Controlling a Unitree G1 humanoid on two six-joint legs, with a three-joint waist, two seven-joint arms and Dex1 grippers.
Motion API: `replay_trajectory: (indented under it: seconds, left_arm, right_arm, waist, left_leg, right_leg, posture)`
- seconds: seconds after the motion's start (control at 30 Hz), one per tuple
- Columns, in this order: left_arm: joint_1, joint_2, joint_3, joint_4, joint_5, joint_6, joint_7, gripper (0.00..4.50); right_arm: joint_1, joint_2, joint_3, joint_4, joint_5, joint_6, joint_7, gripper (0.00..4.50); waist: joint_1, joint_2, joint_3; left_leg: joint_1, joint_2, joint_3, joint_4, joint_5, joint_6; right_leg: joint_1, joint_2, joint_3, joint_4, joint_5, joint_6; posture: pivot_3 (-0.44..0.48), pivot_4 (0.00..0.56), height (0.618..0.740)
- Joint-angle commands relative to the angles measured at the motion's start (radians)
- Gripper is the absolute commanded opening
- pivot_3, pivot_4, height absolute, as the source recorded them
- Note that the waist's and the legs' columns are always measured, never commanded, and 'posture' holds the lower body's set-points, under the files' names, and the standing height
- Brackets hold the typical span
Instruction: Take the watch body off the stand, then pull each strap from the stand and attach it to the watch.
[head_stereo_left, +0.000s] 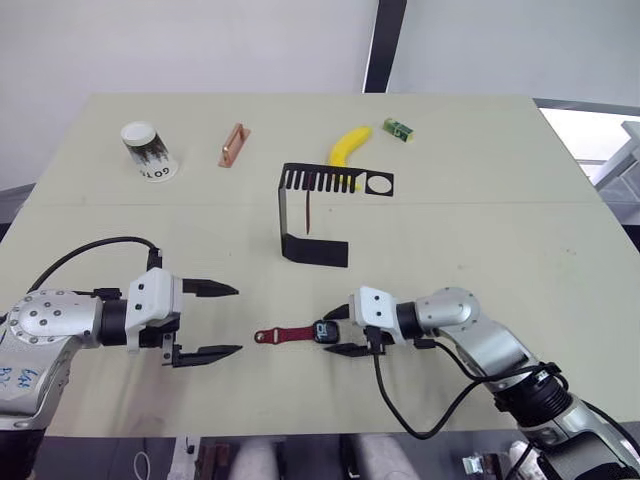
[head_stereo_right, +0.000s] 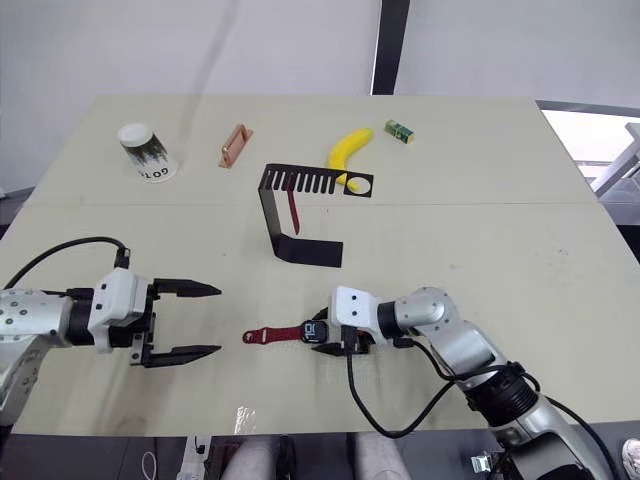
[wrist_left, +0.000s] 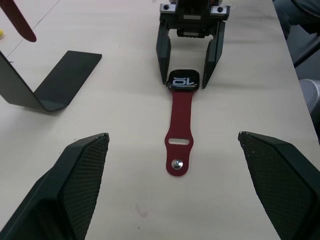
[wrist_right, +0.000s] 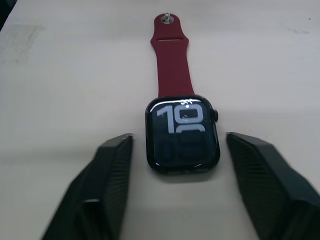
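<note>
- Right hand (head_stereo_left: 344, 333) sits low over the desk (head_stereo_left: 500, 230), fingers apart, straddling the watch body (head_stereo_left: 324, 332) without gripping; a gap shows on both sides in the right wrist view.
- Watch body lies flat on the desk, screen up with light digits, between the right fingertips (wrist_right: 112, 165).
- One strap (head_stereo_left: 283, 335) is already attached to the watch; it runs flat away from the right hand toward the left hand, pin end farthest out.
- Left hand (head_stereo_left: 222, 320) is wide open, holds nothing, fingers level and pointing at the strap's free end, near it but apart.
- Both forearms come in low from the near desk edge, hands facing each other across the watch.
- Second strap (head_stereo_left: 309, 213) hangs from the stand (head_stereo_left: 310, 210) shelf, well behind the watch.
- Stand: thin black bent sheet metal, flat base, upright wall, slotted top with a round hole.
- Straps: dark red, smooth, flexible; watch body: glossy black rounded square.
- Finger pads: black, cross-hatched texture.
</note>
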Motion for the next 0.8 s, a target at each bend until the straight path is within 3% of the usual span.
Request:
replay_trajectory:
  seconds: [0.03, 0.17, 0.27, 0.37, 0.5, 0.67, 0.8]
  left_arm:
    - [-0.017, -0.017, -0.007, -0.017, -0.015, -0.002, 0.021, 4.50]
    - [-0.005, -0.042, 0.027, -0.018, -0.027, -0.003, 0.057, 4.50]
    - [0.007, -0.088, 0.094, -0.013, -0.058, 0.052, 0.163, 4.50]
    - [0.066, -0.128, 0.188, -0.030, -0.095, 0.105, 0.244, 4.50]
    - [0.212, -0.167, 0.402, -0.009, -0.134, 0.189, 0.345, 4.50]
    - [0.357, -0.164, 0.560, -0.018, -0.152, 0.245, 0.355, 4.50]
    - [0.397, -0.173, 0.565, 0.021, -0.133, 0.217, 0.339, 4.50]
  right_arm:
    - [0.008, -0.054, -0.094, -0.075, 0.065, -0.007, 0.049, 4.49]
    - [0.030, -0.091, -0.219, -0.136, 0.189, 0.081, 0.054, 4.49]
    - [0.090, -0.115, -0.350, -0.164, 0.314, 0.144, 0.055, 4.49]
    - [0.157, -0.114, -0.443, -0.184, 0.362, 0.156, 0.015, 4.49]
    - [0.228, -0.122, -0.576, -0.118, 0.369, 0.145, -0.047, 4.49]
    - [0.320, -0.206, -0.705, -0.013, 0.348, 0.107, -0.009, 4.49]
    - [0.404, -0.230, -0.791, -0.051, 0.430, 0.160, 0.009, 4.49]
  waist:
    - [0.001, 0.000, 0.000]
    - [0.001, 0.000, 0.000]
    - [0.002, 0.000, 0.000]
    - [0.000, 0.000, 0.000]
    - [-0.004, 0.000, 0.000]
    - [0.007, -0.001, 0.000]
    - [0.023, -0.001, 0.000]
  left_leg:
    - [0.000, 0.000, 0.000, 0.000, 0.000, 0.000]
    - [0.000, 0.000, 0.000, 0.000, 0.000, 0.000]
    - [0.001, 0.001, 0.000, -0.001, 0.000, 0.000]
    - [0.001, 0.000, 0.000, 0.000, 0.000, 0.001]
    - [0.002, 0.001, 0.000, -0.001, 0.000, 0.001]
    - [0.003, 0.000, -0.001, -0.001, 0.000, 0.001]
    - [0.009, 0.000, -0.002, -0.002, -0.005, 0.006]
  right_leg:
    - [0.000, 0.000, 0.000, 0.000, 0.000, 0.000]
    - [0.000, 0.000, 0.000, 0.000, 0.000, 0.000]
    - [0.001, 0.001, 0.000, 0.000, 0.000, 0.000]
    - [0.001, 0.001, 0.000, 0.000, 0.000, 0.000]
    - [0.001, 0.001, 0.000, 0.000, 0.000, 0.000]
    - [0.003, 0.001, 0.001, -0.004, 0.000, 0.000]
    - [0.013, 0.001, 0.000, -0.012, 0.000, 0.000]
  posture:
    - [0.000, 0.150, 0.740]
    - [0.000, 0.150, 0.740]
    - [0.000, 0.150, 0.740]
    - [0.000, 0.150, 0.740]
    - [0.000, 0.150, 0.740]
    - [0.000, 0.150, 0.740]
    - [0.000, 0.150, 0.740]
